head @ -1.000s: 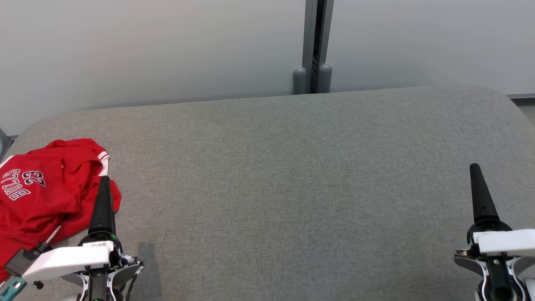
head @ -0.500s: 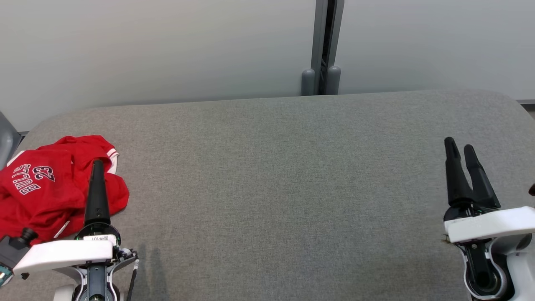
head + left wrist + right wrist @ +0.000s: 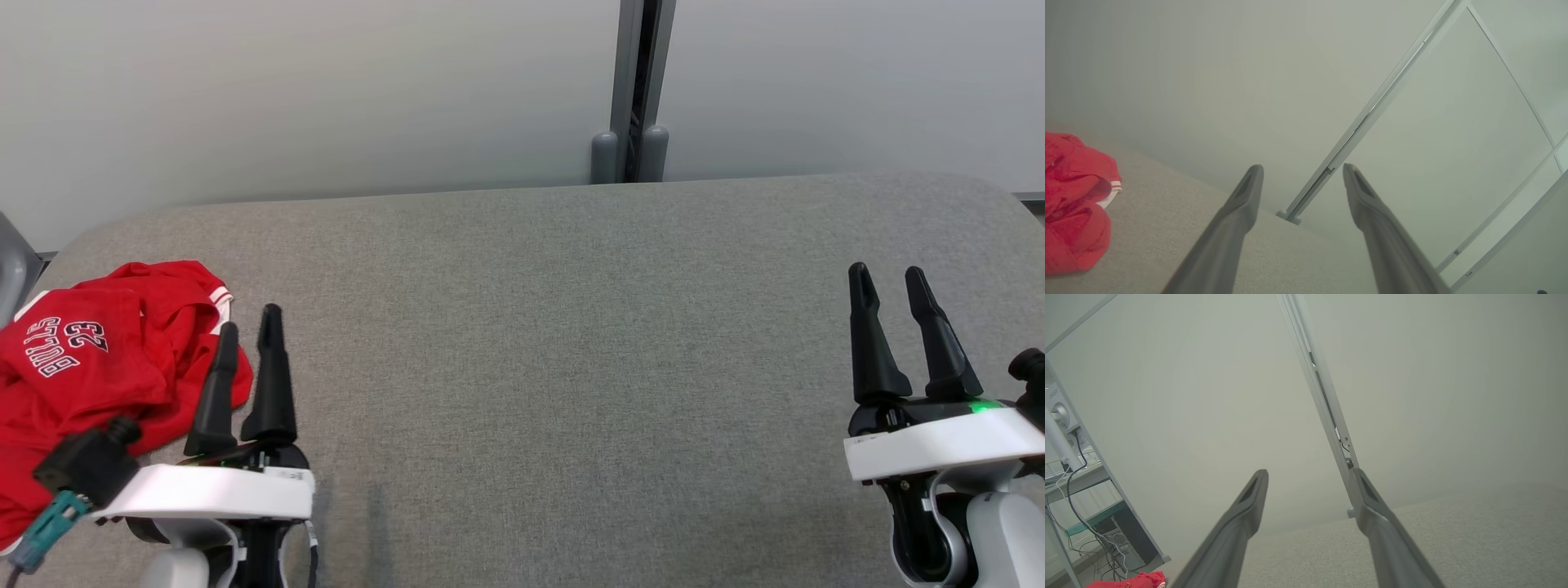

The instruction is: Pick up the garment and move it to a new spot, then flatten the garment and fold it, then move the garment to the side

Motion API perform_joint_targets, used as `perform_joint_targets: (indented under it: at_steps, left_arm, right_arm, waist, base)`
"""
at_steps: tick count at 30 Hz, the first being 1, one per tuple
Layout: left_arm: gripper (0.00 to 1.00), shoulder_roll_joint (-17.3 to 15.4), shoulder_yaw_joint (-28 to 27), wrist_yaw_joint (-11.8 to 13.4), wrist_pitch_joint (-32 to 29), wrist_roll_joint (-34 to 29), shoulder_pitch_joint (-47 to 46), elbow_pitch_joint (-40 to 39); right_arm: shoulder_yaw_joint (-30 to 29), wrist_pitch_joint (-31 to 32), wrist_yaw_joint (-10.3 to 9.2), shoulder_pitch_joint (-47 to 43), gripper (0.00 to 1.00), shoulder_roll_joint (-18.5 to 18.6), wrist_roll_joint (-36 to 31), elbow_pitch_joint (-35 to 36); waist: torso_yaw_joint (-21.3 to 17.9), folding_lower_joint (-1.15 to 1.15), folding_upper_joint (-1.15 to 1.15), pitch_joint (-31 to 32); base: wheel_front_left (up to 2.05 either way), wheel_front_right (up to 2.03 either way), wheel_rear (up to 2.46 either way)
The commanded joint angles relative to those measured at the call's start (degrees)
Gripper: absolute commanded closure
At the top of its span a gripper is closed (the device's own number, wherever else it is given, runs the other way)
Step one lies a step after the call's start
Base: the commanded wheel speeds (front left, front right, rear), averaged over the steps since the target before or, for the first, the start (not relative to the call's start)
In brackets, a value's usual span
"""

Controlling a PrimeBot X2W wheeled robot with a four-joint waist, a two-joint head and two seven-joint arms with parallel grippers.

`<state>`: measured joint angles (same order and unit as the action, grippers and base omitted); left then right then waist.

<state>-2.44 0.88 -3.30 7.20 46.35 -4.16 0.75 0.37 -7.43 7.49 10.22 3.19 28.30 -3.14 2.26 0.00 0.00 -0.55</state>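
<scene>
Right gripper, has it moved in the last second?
Yes. The right gripper has advanced toward the table's far edge and leftward toward the wall post.

Soft, even light with faint shadows on the grey surface [image 3: 571, 367]; wrist views hazy, perhaps slightly defocused.

The left gripper [image 3: 1302, 167] stands with its two dark fingers [image 3: 1237, 216] spread wide and nothing between them; off to the left of the left-hand finger, well apart from it, a crumpled red garment [image 3: 1073, 220] with a white-striped hem lies on the grey padded surface [image 3: 1167, 212]; beyond the tips a pale wall [image 3: 1188, 81] rises; a slanted metal post [image 3: 1372, 110] shows between the fingers.
</scene>
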Motion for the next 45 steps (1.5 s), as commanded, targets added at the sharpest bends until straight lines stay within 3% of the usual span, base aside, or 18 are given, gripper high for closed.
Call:
perform_joint_targets:
  at_steps: [1, 16, 28, 32, 45]
  left_arm:
    - [0.0, -0.32, 1.37, 1.68, 0.68, -5.24, -0.46, -1.45]
    - [0.0, -0.73, 8.74, 9.55, 2.78, -26.07, 0.0, 1.74]
    - [0.0, -2.34, 13.12, 14.11, 4.41, -32.67, -0.11, 4.41]
    - [0.0, -1.79, 12.72, 14.38, 4.92, -31.81, 0.48, 3.82]
    - [0.0, -0.51, 10.1, 9.77, 6.45, -30.76, 2.23, 6.41]
  right_arm:
    - [-0.25, -0.88, 0.0, 0.06, 0.0, -0.03, -2.41, 0.92]
    - [0.71, -2.89, 0.0, -1.49, 0.0, -0.4, -8.16, -1.78]
    - [2.54, -4.44, 0.0, -1.13, 0.0, -0.3, -12.48, -4.21]
    - [2.68, -4.9, 0.0, -1.25, 0.0, -0.27, -12.58, -4.84]
    - [2.33, -6.38, 0.0, -1.48, 0.0, -0.18, -13.07, -9.67]
  waist:
    - [-0.06, 0.0, 0.0, -0.19]
    - [-0.44, 0.0, 0.0, -1.17]
    - [0.08, 0.0, 0.0, -1.08]
    - [0.31, 0.0, 0.0, -1.03]
    - [0.36, 0.0, 0.0, -0.9]
  base:
    - [0.0, 0.0, 0.0]
    - [0.0, 0.0, 0.0]
    - [0.0, 0.0, 0.0]
    - [0.0, 0.0, 0.0]
    - [0.0, 0.0, 0.0]
